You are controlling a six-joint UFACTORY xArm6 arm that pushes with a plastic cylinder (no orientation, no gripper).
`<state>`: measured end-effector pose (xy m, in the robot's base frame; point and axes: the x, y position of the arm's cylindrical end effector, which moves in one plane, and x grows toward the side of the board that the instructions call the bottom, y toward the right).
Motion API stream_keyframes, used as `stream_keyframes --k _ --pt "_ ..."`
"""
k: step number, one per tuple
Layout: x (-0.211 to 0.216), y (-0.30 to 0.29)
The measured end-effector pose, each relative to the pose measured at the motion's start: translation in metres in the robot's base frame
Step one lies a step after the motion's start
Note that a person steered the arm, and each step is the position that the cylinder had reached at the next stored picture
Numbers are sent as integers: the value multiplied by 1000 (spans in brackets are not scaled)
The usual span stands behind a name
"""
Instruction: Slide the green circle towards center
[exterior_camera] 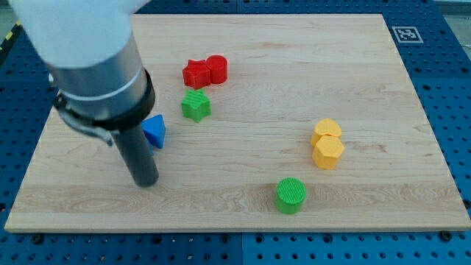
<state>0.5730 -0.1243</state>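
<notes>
The green circle (291, 195) lies near the board's bottom edge, a little right of the middle. My tip (146, 182) rests on the board at the view's lower left, far to the left of the green circle and just below the blue triangle (154, 131). The arm's grey body covers the upper left corner.
A green star (196, 105) sits left of centre, with a red star (196, 73) and a red circle (217, 68) touching each other above it. Two yellow blocks, a heart (326, 131) and a hexagon (328, 153), stand together at the right. The wooden board (243, 140) ends close below the green circle.
</notes>
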Motion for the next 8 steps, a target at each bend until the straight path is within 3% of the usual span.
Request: stream_keyframes --k 1,3,5,7,8 --pt "27 23" --pt "35 100" --pt "-31 95" --pt "19 98" --pt "40 142"
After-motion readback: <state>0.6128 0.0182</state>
